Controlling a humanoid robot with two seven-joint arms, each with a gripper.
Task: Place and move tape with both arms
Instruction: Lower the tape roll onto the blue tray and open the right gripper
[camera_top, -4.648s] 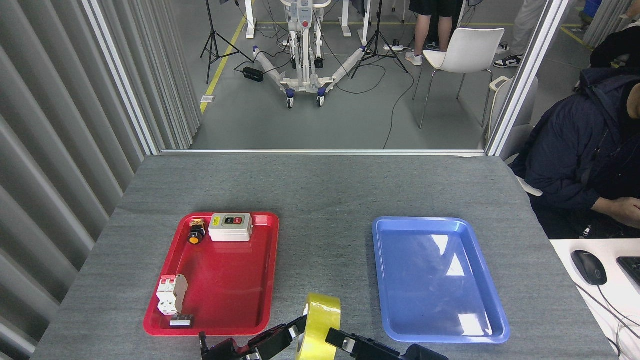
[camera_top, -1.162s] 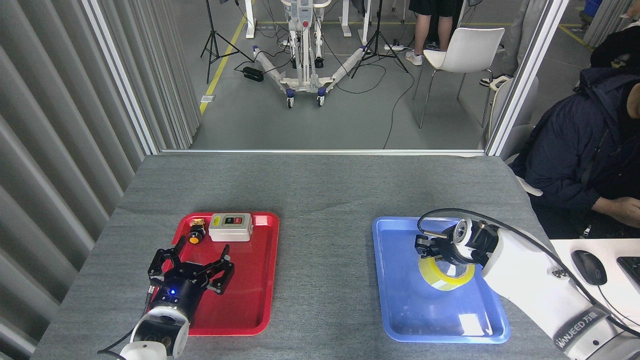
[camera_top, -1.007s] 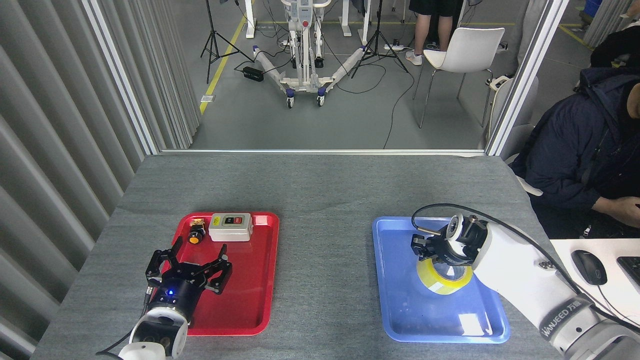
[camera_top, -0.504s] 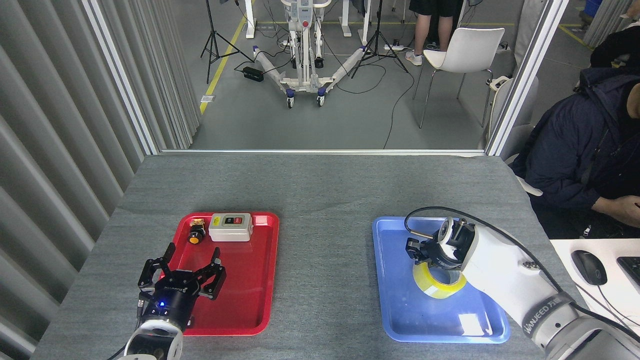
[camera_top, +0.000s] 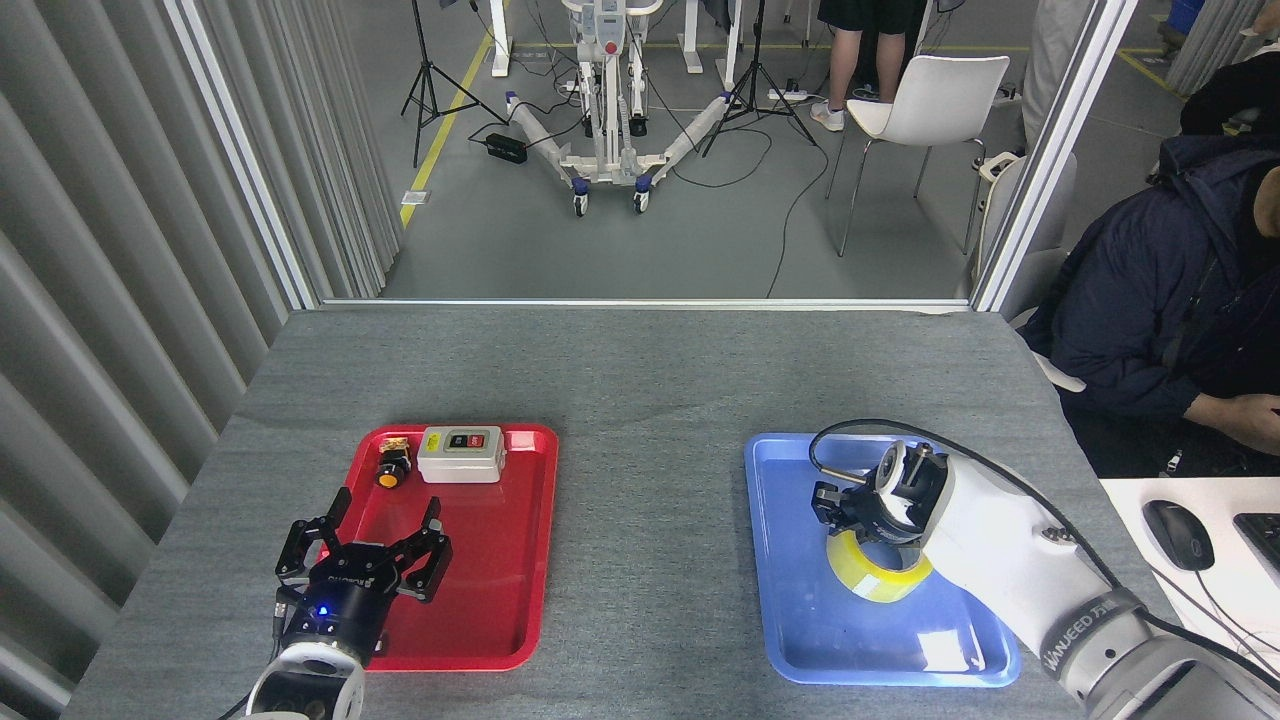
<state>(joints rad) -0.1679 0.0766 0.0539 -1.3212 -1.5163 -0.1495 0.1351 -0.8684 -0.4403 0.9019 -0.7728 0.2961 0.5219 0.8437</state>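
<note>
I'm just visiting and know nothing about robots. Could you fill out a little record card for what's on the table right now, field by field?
Table: grey table
Red tray: holds a grey-white switch box and a yellow push button
Blue tray: holds the yellow tape, lying flat
Left gripper: open, empty, over the red tray's near left corner
Right gripper: at the tape; whether gripping, cannot tell
Bystander: a seated person in a dark jacket

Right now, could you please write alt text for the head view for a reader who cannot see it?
The right gripper reaches down onto a roll of yellow tape lying flat in a blue tray on a grey table. The left gripper, jaws spread open and empty, hovers over the near left of a red tray holding a switch box.
</note>
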